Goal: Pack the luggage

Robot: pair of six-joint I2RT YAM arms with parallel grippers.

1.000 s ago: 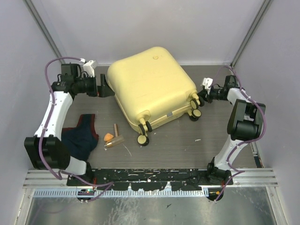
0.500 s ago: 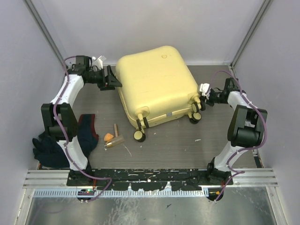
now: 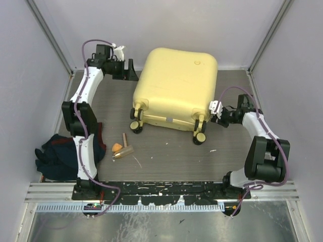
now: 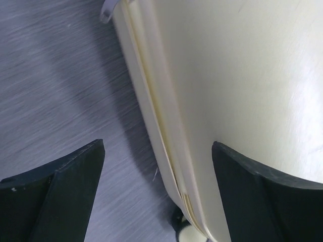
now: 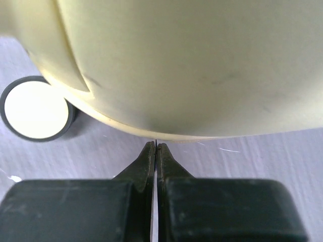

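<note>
luggage (image 3: 176,88) — pale-yellow hard shell, shut, flat on the counter (image 3: 166,154) at far centre, wheels toward the near side
left hand (image 4: 157,151) — released, fingers spread wide astride the far-left edge of the luggage, one over the shell, one over bare counter; clamps nothing
right hand (image 5: 155,146) — clenched, empty, tips at the near-right corner of the luggage, just beside a wheel (image 5: 35,108)
dark garment (image 3: 58,154) — heaped at near left, well apart from the luggage
small orange piece (image 3: 116,147) and tan piece (image 3: 127,149) — loose on the counter, near the near-left wheels
progress, as judged — nothing packed; shell not yet opened; left to do: open, load garment and loose pieces, close
</note>
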